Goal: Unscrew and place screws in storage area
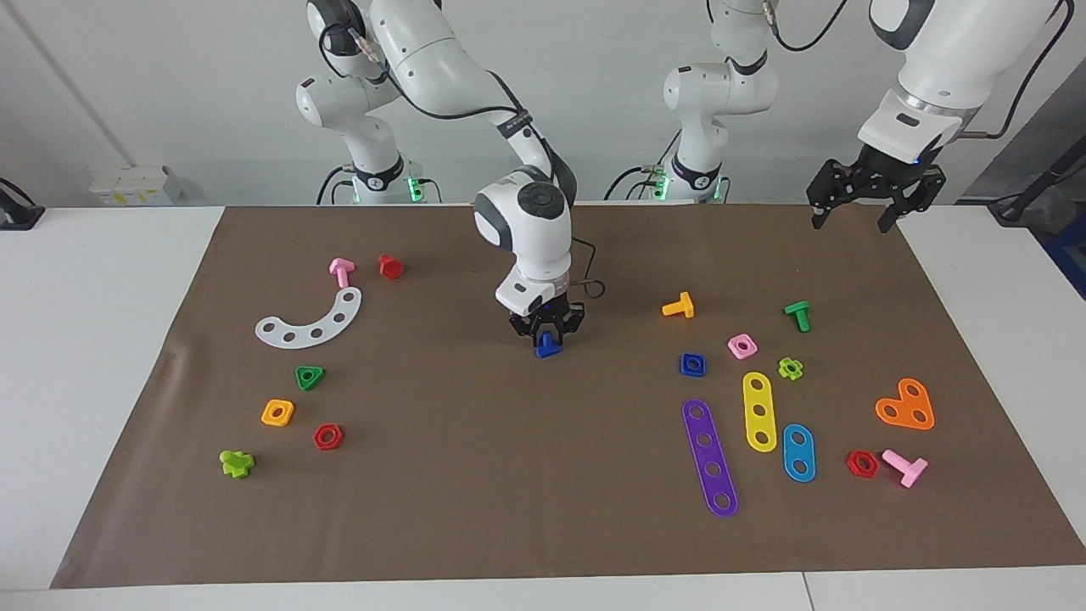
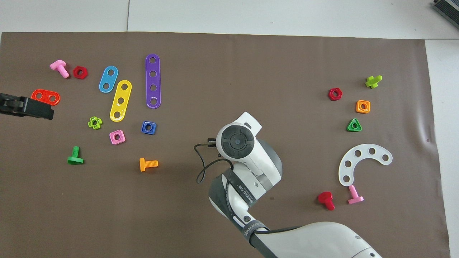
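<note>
The small blue screw point(image 1: 548, 345) sits on the middle of the brown mat; the storage area point(image 1: 212, 373), with its white curved strip point(image 1: 310, 323) and green, orange and red nuts, lies toward the right arm's end

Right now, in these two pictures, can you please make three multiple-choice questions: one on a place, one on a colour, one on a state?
1. What is the right claw over?
A. the middle of the mat
B. the white curved strip
C. the purple strip

2. What colour is the bolt between the right claw's fingers?
A. pink
B. blue
C. orange

3. How is the left claw?
A. shut on a nut
B. open and empty
C. resting on the mat

Key: 1 A, the mat lies under it. 2 B, the blue bolt shows between its fingers. 3 B, it hangs with fingers spread, holding nothing.
</note>
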Motion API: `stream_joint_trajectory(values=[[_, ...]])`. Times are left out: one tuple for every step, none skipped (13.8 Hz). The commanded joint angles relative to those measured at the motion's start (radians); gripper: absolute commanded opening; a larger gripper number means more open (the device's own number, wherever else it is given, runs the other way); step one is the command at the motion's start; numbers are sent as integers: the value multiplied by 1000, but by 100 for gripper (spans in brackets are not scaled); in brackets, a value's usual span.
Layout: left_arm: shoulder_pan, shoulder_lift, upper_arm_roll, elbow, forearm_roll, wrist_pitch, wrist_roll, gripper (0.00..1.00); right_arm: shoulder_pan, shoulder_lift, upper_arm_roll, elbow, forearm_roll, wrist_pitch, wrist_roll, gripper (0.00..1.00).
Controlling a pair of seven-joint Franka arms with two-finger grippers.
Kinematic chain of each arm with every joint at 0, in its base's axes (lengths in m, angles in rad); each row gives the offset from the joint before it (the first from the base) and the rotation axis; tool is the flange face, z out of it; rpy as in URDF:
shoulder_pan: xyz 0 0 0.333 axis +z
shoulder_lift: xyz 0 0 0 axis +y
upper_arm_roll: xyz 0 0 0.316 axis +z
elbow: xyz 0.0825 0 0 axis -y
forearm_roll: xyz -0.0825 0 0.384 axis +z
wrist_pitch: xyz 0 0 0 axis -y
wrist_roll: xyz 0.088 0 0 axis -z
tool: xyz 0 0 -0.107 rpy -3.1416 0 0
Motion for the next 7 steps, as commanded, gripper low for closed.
stream_joint_trajectory(values=[[14,-15,-7,-13,-14,-8,5,100,4,-20,-4,-13,-26,12,39,49],[14,-15,-8,-13,-14,-9,5,100,4,-20,-4,-12,-27,13,39,49],[14,-15,-7,-13,-14,-9,5,100,3,-20,-4,-12,-35,18,39,49],[14,-15,-8,-13,-14,-9,5,100,3,-22,-4,-12,-42,16,39,49],[14,-15,-8,-13,-14,-9,5,100,3,-22,-4,-13,-45,18,39,45],[14,-15,-7,-13,-14,-8,5,100,3,-22,-4,-15,-45,16,40,44],[14,-15,-8,-13,-14,-8,5,100,3,-25,-4,-18,-45,13,39,43]])
